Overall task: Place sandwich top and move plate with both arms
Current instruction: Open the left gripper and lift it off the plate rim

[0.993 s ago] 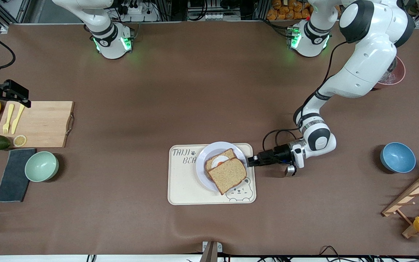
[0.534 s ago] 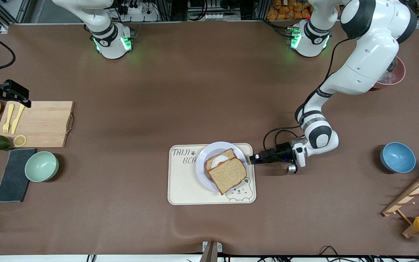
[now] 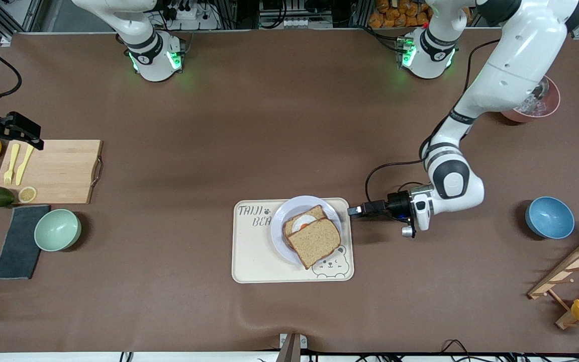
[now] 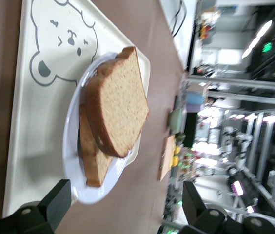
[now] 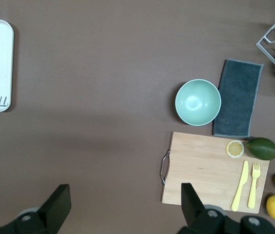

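Since the sandwich top (image 3: 315, 241) already lies on the egg slice (image 3: 303, 221) on the plate (image 3: 282, 219), centre of the frame, what the plate move turns on is where each end effector stands from the plate. Going left to right: the right end effector (image 3: 27, 138) waits at the frame's left edge, over the cutting board (image 3: 58, 171), its fingers spread and empty, well apart from the plate. The plate sits on the bear-printed tray (image 3: 254, 256), the top slice's long axis running diagonally toward the lower right. Just right of the tray, the left end effector (image 3: 353, 211) points at the plate's rim, fingers spread, holding nothing; it is much the nearer.

Compared with a second ago, the left end effector has opened wider and drawn back from the slice's edge, clear of the tray; the sandwich has not shifted.
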`<state>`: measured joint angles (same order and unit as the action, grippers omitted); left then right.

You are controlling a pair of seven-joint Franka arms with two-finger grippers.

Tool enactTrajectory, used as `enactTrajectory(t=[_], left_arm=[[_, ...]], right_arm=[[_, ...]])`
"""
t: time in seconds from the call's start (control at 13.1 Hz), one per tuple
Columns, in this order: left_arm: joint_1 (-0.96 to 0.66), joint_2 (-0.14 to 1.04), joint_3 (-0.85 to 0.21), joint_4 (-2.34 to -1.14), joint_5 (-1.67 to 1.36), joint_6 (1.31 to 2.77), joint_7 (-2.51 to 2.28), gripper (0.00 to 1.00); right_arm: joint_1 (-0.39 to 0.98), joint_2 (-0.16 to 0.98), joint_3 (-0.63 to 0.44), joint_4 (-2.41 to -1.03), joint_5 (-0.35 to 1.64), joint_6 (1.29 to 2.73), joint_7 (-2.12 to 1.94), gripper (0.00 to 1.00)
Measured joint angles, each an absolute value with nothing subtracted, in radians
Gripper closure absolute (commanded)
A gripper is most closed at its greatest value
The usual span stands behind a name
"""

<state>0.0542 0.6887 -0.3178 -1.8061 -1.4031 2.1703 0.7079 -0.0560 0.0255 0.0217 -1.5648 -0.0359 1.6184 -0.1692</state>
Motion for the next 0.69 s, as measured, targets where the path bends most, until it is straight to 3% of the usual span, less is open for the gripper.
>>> enactTrajectory(t=[0.69], left_arm=[[0.055, 0.451, -0.286, -1.731, -0.584, 2.115, 0.17, 0.0]], right_arm=[[-0.056, 0.026, 0.022, -1.565, -0.016, 1.61, -0.103, 0.0]])
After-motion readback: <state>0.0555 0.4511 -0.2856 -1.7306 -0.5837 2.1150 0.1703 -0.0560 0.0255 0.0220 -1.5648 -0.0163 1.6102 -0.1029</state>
